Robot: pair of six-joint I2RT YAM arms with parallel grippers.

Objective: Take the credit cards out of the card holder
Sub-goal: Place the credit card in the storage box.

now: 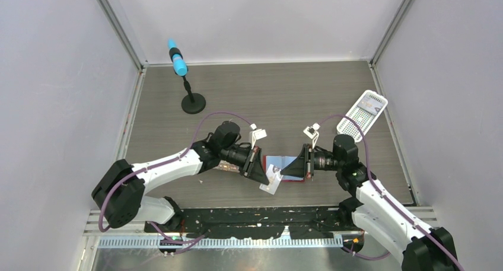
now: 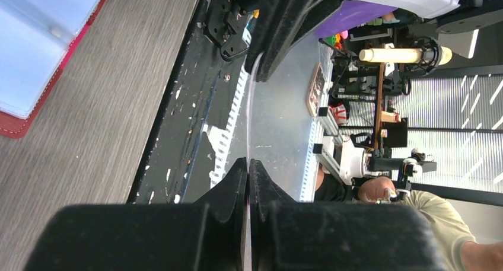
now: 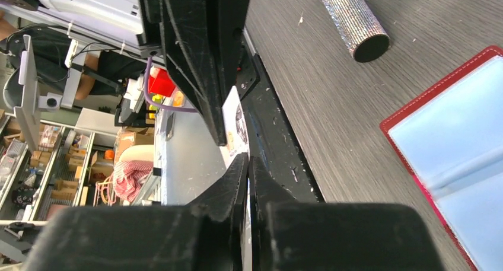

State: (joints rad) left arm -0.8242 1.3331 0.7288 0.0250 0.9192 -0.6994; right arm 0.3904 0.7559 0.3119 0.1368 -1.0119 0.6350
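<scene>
The card holder [image 1: 279, 162] lies open on the table, red with light blue pockets; it also shows in the left wrist view [image 2: 29, 51] and the right wrist view [image 3: 457, 158]. Just in front of it, a white printed credit card [image 1: 270, 186] hangs between both grippers. My left gripper [image 1: 265, 177] is shut on the card, which is seen edge-on as a thin line [image 2: 252, 117] running out from its fingertips [image 2: 248, 161]. My right gripper [image 1: 283, 174] is shut on the same card [image 3: 236, 126] from the opposite side [image 3: 248, 158]. The two grippers face each other, nearly touching.
A glittery tube [image 3: 353, 19] lies on the table left of the holder, under my left arm. A white perforated basket [image 1: 362, 112] sits at the back right. A blue-topped stand [image 1: 178, 60] rises at the back left. The black table-edge strip [image 1: 267, 214] lies close below the card.
</scene>
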